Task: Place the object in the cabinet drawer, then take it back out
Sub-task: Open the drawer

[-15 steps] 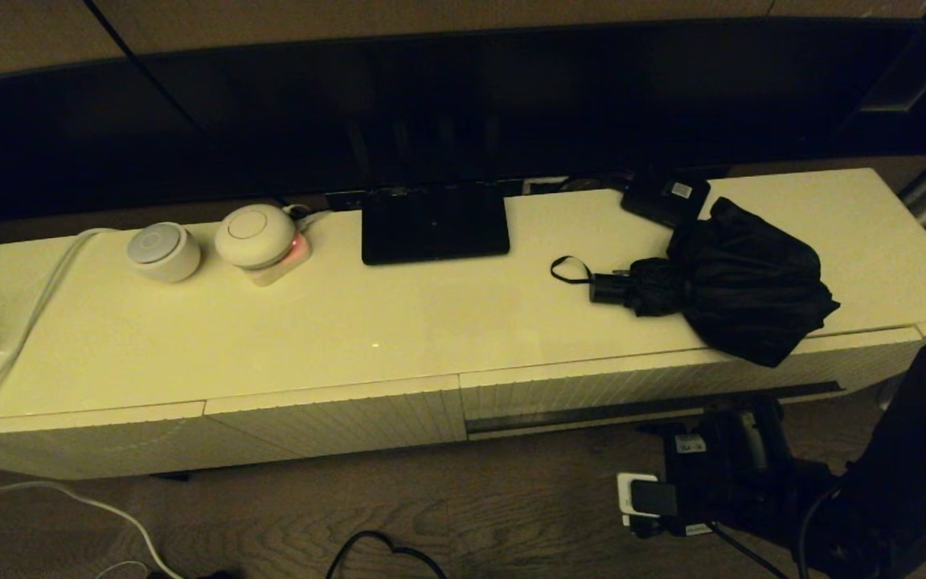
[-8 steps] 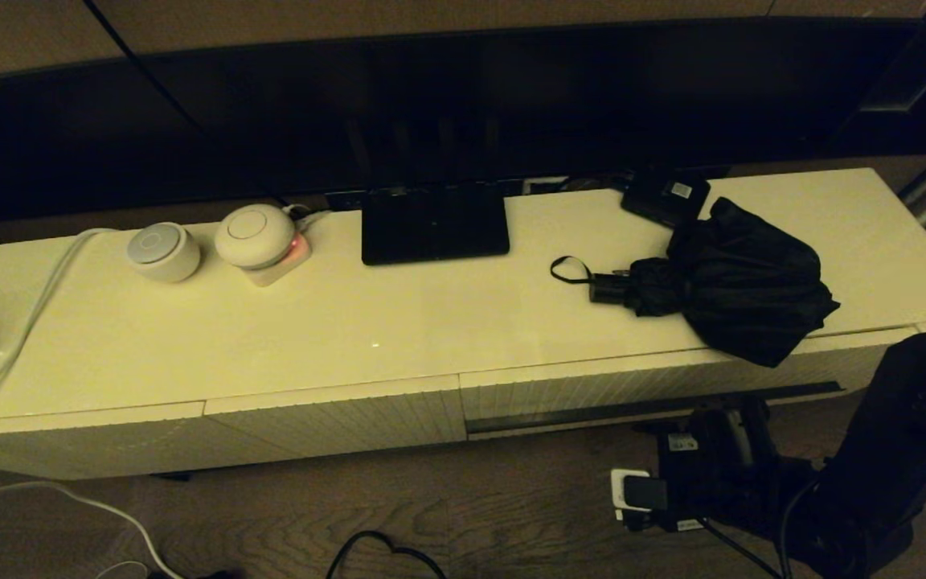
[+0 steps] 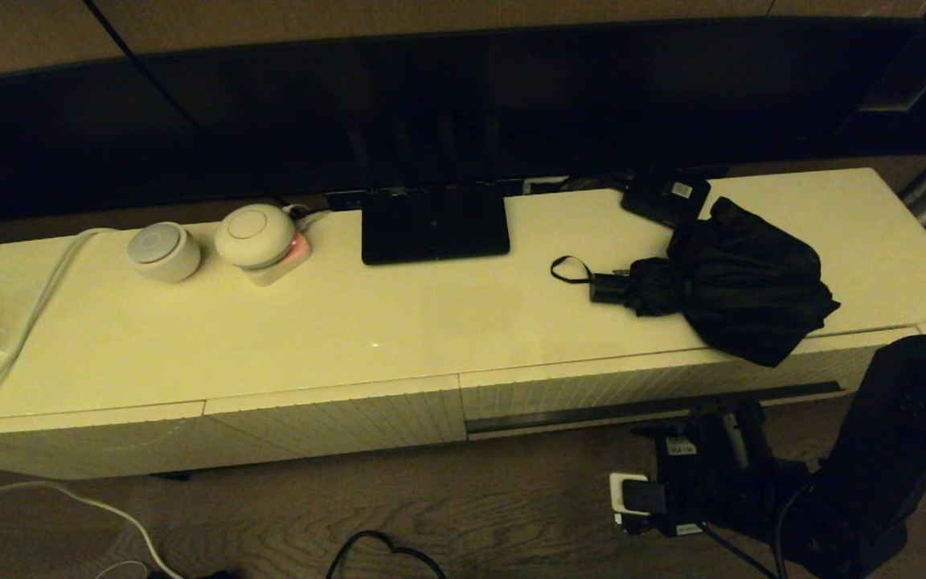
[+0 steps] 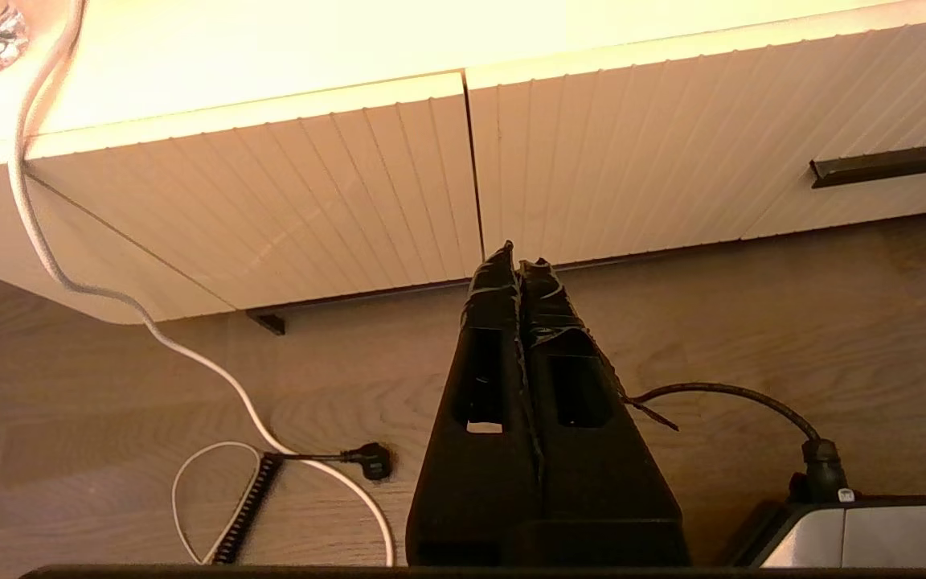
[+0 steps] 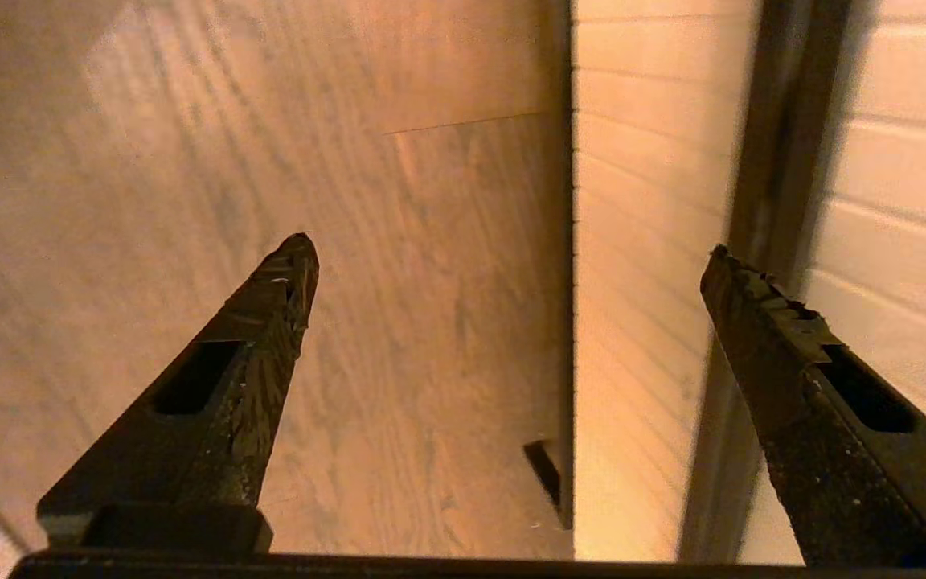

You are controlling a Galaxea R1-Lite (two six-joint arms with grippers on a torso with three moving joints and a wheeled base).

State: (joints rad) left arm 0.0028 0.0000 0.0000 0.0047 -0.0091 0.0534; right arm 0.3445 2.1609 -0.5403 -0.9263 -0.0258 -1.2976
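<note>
The object, a black folding umbrella (image 3: 740,281), lies on the right part of the cabinet top, its handle and strap loop (image 3: 571,269) pointing left. Its canopy overhangs the front edge above the cabinet drawer (image 3: 632,386), which is closed, with a dark slot (image 3: 648,407) along its lower edge. My right gripper (image 5: 509,248) is low in front of that ribbed drawer front (image 5: 648,281). It is open and empty, and one finger lies over the slot (image 5: 776,185). My left gripper (image 4: 521,257) is shut and empty, hanging over the floor before the left fronts.
A flat black box with a white label (image 3: 666,197) sits behind the umbrella. A TV foot (image 3: 434,223) and two round white devices (image 3: 164,251) (image 3: 254,235) stand further left. A white cable (image 3: 21,338) runs off the left end. Cables lie on the wooden floor (image 4: 310,462).
My right arm has hardly moved in front of the drawer, its gripper staying open. The umbrella and the drawer have not moved.
</note>
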